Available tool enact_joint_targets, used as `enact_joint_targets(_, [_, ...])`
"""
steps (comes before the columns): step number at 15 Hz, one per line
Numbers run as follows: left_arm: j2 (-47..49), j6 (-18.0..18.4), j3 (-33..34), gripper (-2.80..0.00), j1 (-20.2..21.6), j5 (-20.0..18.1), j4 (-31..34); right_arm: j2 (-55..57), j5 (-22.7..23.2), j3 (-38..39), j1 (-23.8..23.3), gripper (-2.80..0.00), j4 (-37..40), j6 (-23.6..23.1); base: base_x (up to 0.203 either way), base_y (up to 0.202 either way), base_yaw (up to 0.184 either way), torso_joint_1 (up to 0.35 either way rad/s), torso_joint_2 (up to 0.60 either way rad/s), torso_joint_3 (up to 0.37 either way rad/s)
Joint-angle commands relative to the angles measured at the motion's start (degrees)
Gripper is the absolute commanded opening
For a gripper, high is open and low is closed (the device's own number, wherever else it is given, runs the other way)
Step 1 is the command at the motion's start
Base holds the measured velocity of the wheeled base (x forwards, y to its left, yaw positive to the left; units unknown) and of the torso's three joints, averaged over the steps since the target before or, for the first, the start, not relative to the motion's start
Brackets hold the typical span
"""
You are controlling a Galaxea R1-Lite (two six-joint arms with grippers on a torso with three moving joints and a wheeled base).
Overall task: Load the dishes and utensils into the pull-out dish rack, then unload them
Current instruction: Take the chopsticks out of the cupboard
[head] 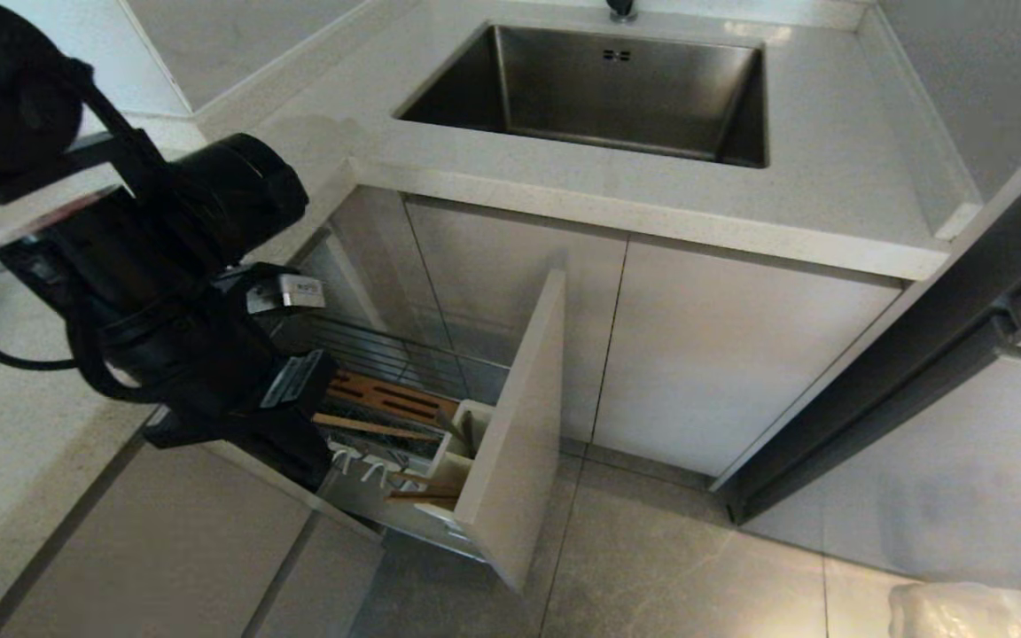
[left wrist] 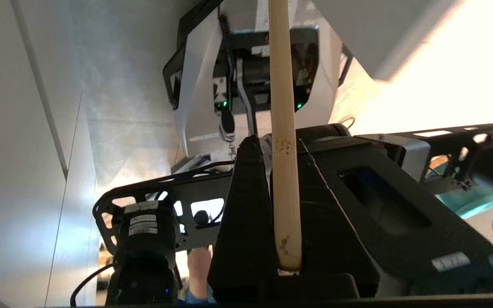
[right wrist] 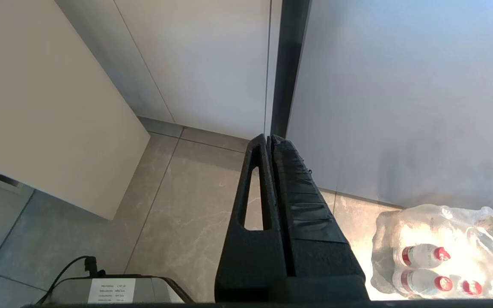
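Left gripper: clamped on one wooden chopstick above the pull-out dish rack; right gripper: closed, empty, parked over floor.

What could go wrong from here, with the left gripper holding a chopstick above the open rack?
1. The left gripper is shut on a single chopstick, and most of its length sticks out past the fingertips. A bump could twist it or make it slip.
2. In the head view the left arm covers much of the pull-out dish rack, so the aim into or out of the white utensil cup is hard to check.
3. The drawer's front panel stands close by; a long chopstick could catch on it.
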Motion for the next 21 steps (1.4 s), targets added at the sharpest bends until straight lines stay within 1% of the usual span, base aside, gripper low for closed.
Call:
enact_joint_targets(1, [-3.84, -0.12, -0.44, -2.80, -0.28, -0.02, 0.52, 0.09, -0.01, 0.00, 0.00, -2.80, -0.02, 0.00, 0.000, 0.000, 0.000, 0.000, 0.00, 0.000])
enact_joint_targets(4, [-9.62, -0.24, -1.32, -2.80, -1.51, -0.02, 1.02, 0.09, -0.01, 0.00, 0.00, -2.80, -0.02, 0.00, 0.000, 0.000, 0.000, 0.000, 0.00, 0.000])
enact_joint_targets(5, [-11.46, -0.33, -2.82, -2.80, -1.63, -0.02, 1.72, 0.09, -0.01, 0.00, 0.00, -2.80, -0.02, 0.00, 0.000, 0.000, 0.000, 0.000, 0.00, 0.000])
enact_joint_targets(7, [-14.66, -1.67, -5.12, -2.80, -1.74, 0.05, 2.39, 0.09, -0.01, 0.00, 0.00, -2.80, -0.02, 0.00, 0.000, 0.000, 0.000, 0.000, 0.00, 0.000])
enact_joint_targets(10, [-19.72, -2.00, -5.51, -2.80, -1.90, 0.87, 1.22, 0.06, -0.01, 0.00, 0.00, -2.80, -0.02, 0.00, 0.000, 0.000, 0.000, 0.000, 0.00, 0.000])
enact_joint_targets(11, [-21.55, -2.00, -5.53, -2.80, -1.90, 1.77, 0.45, 0.07, -0.01, 0.00, 0.00, -2.80, -0.02, 0.00, 0.000, 0.000, 0.000, 0.000, 0.00, 0.000])
enact_joint_targets(12, [-23.09, -2.05, -5.53, -2.80, -1.85, 3.79, -0.65, 0.01, -0.01, 0.00, 0.00, -2.80, -0.02, 0.00, 0.000, 0.000, 0.000, 0.000, 0.00, 0.000])
enact_joint_targets(14, [-24.98, -2.30, -5.54, -2.80, -0.86, 10.26, -3.18, 0.07, -0.01, 0.00, 0.00, -2.80, -0.02, 0.00, 0.000, 0.000, 0.000, 0.000, 0.00, 0.000])
enact_joint_targets(16, [-26.24, -2.84, -5.54, -2.80, 1.12, 16.58, -5.92, 0.00, -0.01, 0.00, 0.00, -2.80, -0.02, 0.00, 0.000, 0.000, 0.000, 0.000, 0.00, 0.000])
enact_joint_targets(17, [-26.34, -3.25, -5.54, -2.80, 1.70, 17.80, -6.74, 0.09, -0.01, 0.00, 0.00, -2.80, -0.02, 0.00, 0.000, 0.000, 0.000, 0.000, 0.00, 0.000])
enact_joint_targets(18, [-26.20, -4.10, -5.49, -2.80, 3.63, 22.18, -8.23, 0.01, -0.01, 0.00, 0.00, -2.80, -0.02, 0.00, 0.000, 0.000, 0.000, 0.000, 0.00, 0.000])
enact_joint_targets(19, [-25.74, -4.96, -5.32, -2.80, 5.82, 25.26, -10.03, 0.09, -0.01, 0.00, 0.00, -2.80, -0.02, 0.00, 0.000, 0.000, 0.000, 0.000, 0.00, 0.000])
enact_joint_targets(21, [-23.85, -6.02, -4.90, -2.80, 10.85, 28.93, -14.26, 0.00, -0.01, 0.00, 0.00, -2.80, -0.02, 0.00, 0.000, 0.000, 0.000, 0.000, 0.00, 0.000])
